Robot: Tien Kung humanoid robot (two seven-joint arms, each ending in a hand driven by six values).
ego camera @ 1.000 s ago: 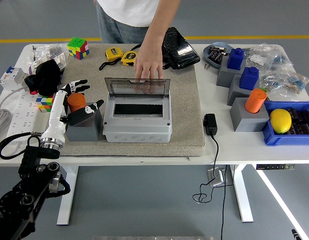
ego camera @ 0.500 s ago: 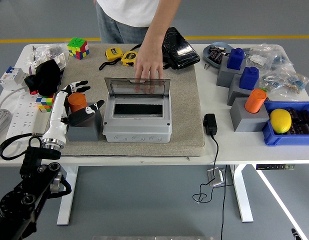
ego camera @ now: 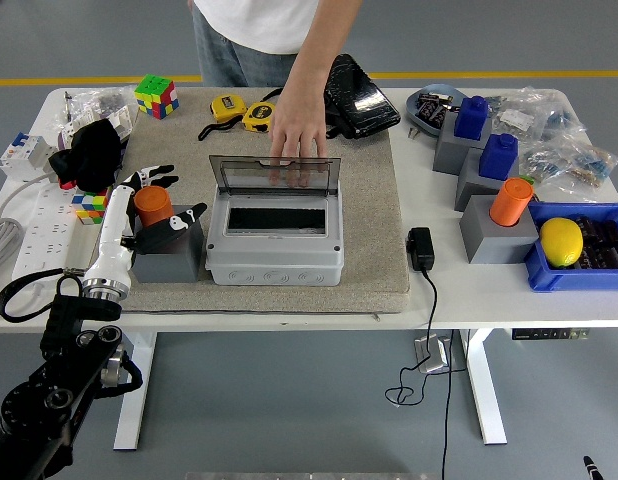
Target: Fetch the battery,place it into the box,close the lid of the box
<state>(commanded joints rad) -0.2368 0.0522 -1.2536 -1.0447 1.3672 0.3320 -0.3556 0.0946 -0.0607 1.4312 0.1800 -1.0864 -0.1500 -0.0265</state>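
One left hand (ego camera: 159, 210) cupped loosely round the orange battery (ego camera: 152, 205) left of the box (ego camera: 274, 245), no real grip; sloppy squeeze probably tips it off its grey holder (ego camera: 169, 262).

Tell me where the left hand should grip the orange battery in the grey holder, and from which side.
Grip the orange battery on its exposed upper half, from the left and slightly above. It stands upright in the grey holder, which hides its base, and the grey box blocks the right. The left hand already sits around it.
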